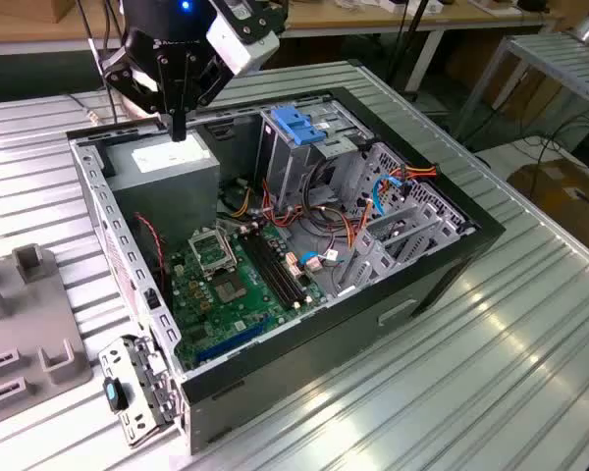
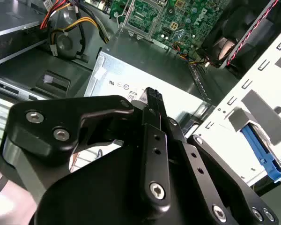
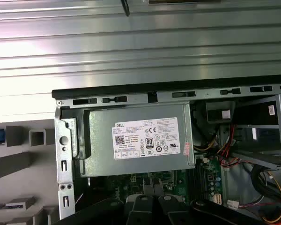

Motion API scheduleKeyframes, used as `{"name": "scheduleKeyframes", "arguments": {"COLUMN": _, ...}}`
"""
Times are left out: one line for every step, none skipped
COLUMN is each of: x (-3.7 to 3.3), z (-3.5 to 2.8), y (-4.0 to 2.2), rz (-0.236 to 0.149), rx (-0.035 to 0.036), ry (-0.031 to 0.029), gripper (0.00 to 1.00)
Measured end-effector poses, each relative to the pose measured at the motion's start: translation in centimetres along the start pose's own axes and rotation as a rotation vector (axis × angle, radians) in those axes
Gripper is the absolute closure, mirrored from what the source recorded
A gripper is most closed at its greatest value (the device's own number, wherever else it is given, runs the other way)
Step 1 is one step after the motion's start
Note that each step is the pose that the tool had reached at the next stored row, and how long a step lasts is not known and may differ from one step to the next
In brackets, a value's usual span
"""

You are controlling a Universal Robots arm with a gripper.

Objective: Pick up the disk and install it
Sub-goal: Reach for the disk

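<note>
Exterior view: an open computer case (image 1: pixel 442 260) lies on its side on a ribbed metal table (image 1: pixel 501 383), interior facing up. The gripper (image 1: pixel 178 126) hangs at the case's rear corner, toward the exterior view's left, close over the grey power supply (image 1: pixel 167 172) and its white label. Its two black fingers (image 2: pixel 154 136) are clenched tip against tip with nothing between them; both the exterior view and the second wrist view show this. The first wrist view looks straight down on the power supply, which sits tight in the corner of the case against the rear panel. Inside the case, the green motherboard (image 1: pixel 231 289) lies flat on the floor of the chassis. Beside it stands the drive cage (image 1: pixel 294 167), with a blue bracket (image 1: pixel 296 123) resting on top and orange and red cables (image 1: pixel 412 175) running past it. A grey fixture (image 1: pixel 25 324) with upright blocks and slots stands on the table outside the case, at the exterior view's left. The disk (image 2: pixel 263 152) appears to sit there — in the second wrist view a long bright blue edge shows beyond the case's slotted side wall (image 2: pixel 253 79), under a grey block. So little of it shows, however, that its identification is probable rather than certain. It is outside the case, well apart from the drive cage, and the gripper is not touching it — the pick-up is not yet done.
</note>
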State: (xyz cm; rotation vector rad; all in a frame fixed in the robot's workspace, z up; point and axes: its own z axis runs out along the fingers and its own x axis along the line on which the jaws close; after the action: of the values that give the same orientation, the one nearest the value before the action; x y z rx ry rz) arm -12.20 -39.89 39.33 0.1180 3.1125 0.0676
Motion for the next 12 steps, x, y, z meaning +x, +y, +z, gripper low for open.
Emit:
{"name": "scheduleKeyframes", "arguments": {"x": 0.0, "z": 0.0, "y": 0.0, "rz": 0.0, "rx": 0.0, "ry": 0.0, "gripper": 0.89}}
{"name": "scheduleKeyframes", "arguments": {"x": 0.0, "z": 0.0, "y": 0.0, "rz": 0.0, "rx": 0.0, "ry": 0.0, "gripper": 0.89}}
{"name": "scheduleKeyframes", "arguments": {"x": 0.0, "z": 0.0, "y": 0.0, "rz": 0.0, "rx": 0.0, "ry": 0.0, "gripper": 0.89}}
{"name": "scheduleKeyframes", "arguments": {"x": 0.0, "z": 0.0, "y": 0.0, "rz": 0.0, "rx": 0.0, "ry": 0.0, "gripper": 0.89}}
{"name": "scheduleKeyframes", "arguments": {"x": 0.0, "z": 0.0, "y": 0.0, "rz": 0.0, "rx": 0.0, "ry": 0.0, "gripper": 0.89}}
{"name": "scheduleKeyframes", "arguments": {"x": 0.0, "z": 0.0, "y": 0.0, "rz": 0.0, "rx": 0.0, "ry": -0.0001, "gripper": 0.89}}
{"name": "scheduleKeyframes", "arguments": {"x": 0.0, "z": 0.0, "y": 0.0, "rz": 0.0, "rx": 0.0, "ry": 0.0, "gripper": 0.89}}
{"name": "scheduleKeyframes", "arguments": {"x": 0.0, "z": 0.0, "y": 0.0, "rz": 0.0, "rx": -0.0001, "ry": 0.0, "gripper": 0.89}}
{"name": "scheduleKeyframes", "arguments": {"x": 0.0, "z": 0.0, "y": 0.0, "rz": 0.0, "rx": -0.0001, "ry": 0.0, "gripper": 0.89}}
{"name": "scheduleKeyframes", "arguments": {"x": 0.0, "z": 0.0, "y": 0.0, "rz": 0.0, "rx": 0.0, "ry": 0.0, "gripper": 0.89}}
{"name": "scheduleKeyframes", "arguments": {"x": 0.02, "z": 0.0, "y": 0.0, "rz": 0.0, "rx": 0.0, "ry": -0.0001, "gripper": 0.89}}
{"name": "scheduleKeyframes", "arguments": {"x": 0.05, "z": 0.0, "y": 0.0, "rz": 0.0, "rx": 0.0, "ry": 0.0, "gripper": 0.89}}
